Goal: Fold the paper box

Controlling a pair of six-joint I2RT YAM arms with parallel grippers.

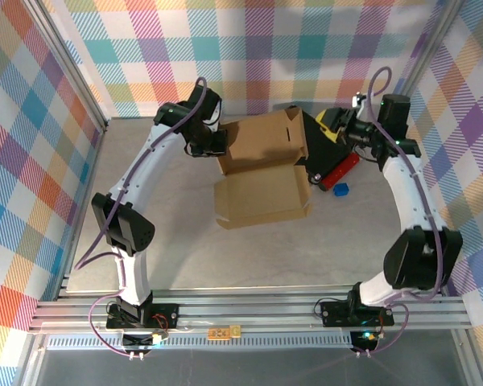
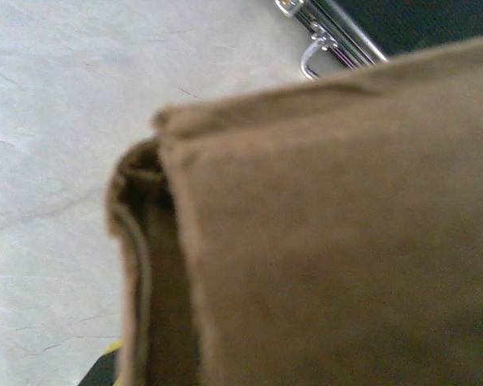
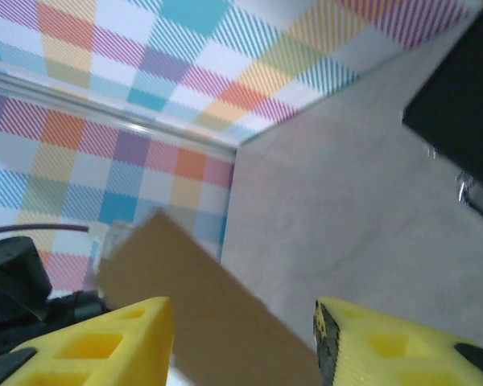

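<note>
paper box (image 1: 262,181): plain brown cardboard, mid-table, front panel flat, rear walls raised, slotted flap upright on right | left gripper (image 1: 213,147): pressed together, pinching the box's left wall | right gripper (image 3: 245,326): yellow fingers spread, cardboard flap ahead of them

Paper box (image 1: 262,173) sits mid-bench (image 1: 185,249), one panel flat toward 6 o'clock, walls raised toward 12. Left pincer (image 1: 212,146) at the box's 9 o'clock edge. Hard case (image 1: 315,145) against the box at 3 o'clock, right pincer (image 1: 332,125) over it, fingers short of a box flap (image 3: 193,305). Bar (image 1: 339,170) and small block (image 1: 342,190) at the box's 4 o'clock, block at the bar's 6.
</note>
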